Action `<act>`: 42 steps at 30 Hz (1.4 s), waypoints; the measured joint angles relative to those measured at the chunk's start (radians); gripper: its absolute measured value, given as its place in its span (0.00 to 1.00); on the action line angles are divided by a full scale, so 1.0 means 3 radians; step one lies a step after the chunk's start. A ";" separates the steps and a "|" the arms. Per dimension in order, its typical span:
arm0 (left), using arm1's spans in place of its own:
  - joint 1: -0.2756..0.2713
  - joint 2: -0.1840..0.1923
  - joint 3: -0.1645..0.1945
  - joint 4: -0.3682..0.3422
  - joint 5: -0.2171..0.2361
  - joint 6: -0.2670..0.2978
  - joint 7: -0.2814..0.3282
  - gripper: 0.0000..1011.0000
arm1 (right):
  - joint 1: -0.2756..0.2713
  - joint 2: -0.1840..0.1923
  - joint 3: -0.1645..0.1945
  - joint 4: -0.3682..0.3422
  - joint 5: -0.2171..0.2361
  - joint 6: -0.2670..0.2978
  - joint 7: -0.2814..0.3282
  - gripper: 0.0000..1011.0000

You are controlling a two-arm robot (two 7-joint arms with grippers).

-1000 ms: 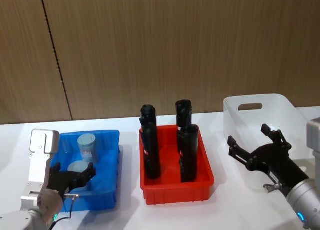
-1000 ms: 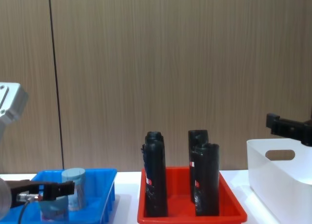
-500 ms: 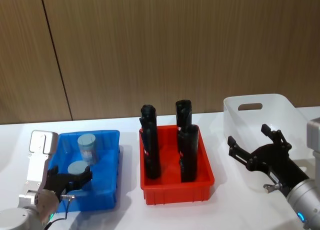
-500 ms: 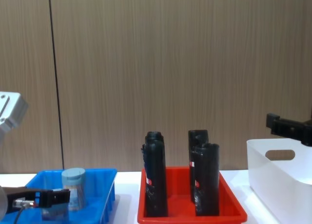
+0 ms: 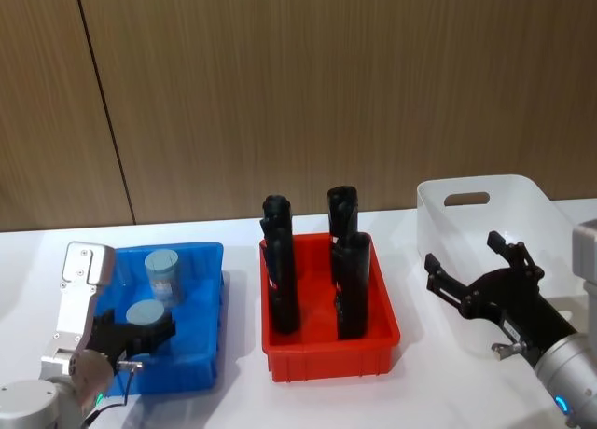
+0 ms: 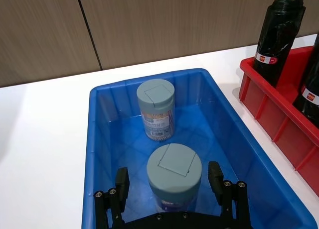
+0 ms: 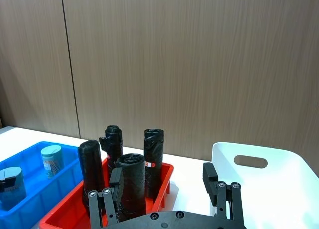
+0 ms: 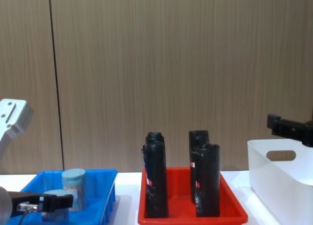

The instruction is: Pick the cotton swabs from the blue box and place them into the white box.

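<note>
Spread open and holding nothing, my left gripper (image 6: 169, 175) sits low in the blue box (image 5: 220, 294) at the table's (image 5: 424, 378) front left. One finger is on each side of the nearer cotton swabs jar (image 6: 174, 162), with a gap showing on both sides. Just beyond it, the second cotton swabs jar (image 6: 156, 102) stands upright near the box's far wall. My right gripper (image 5: 466, 254) hovers over the table's front right, fingers wide apart and empty, just in front of the white box (image 5: 522, 198) at the far right edge. Between the two boxes, a red tray (image 5: 326, 356) holds four upright black garbage bag rolls (image 5: 284, 294).
</note>
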 joint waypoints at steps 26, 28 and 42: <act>-0.0222 -0.0108 -0.0017 0.0411 -0.0037 -0.0118 -0.0334 0.66 | 0.0000 0.0000 0.0000 0.0000 0.0000 0.0000 0.0000 0.99; -0.0230 -0.0114 -0.0021 0.0435 -0.0061 -0.0127 -0.0349 0.66 | 0.0000 0.0000 0.0000 0.0000 0.0000 0.0000 0.0000 0.99; -0.0183 -0.0107 -0.0044 0.0356 -0.0134 -0.0173 -0.0351 0.66 | 0.0000 0.0000 0.0000 0.0000 0.0000 0.0000 0.0000 0.99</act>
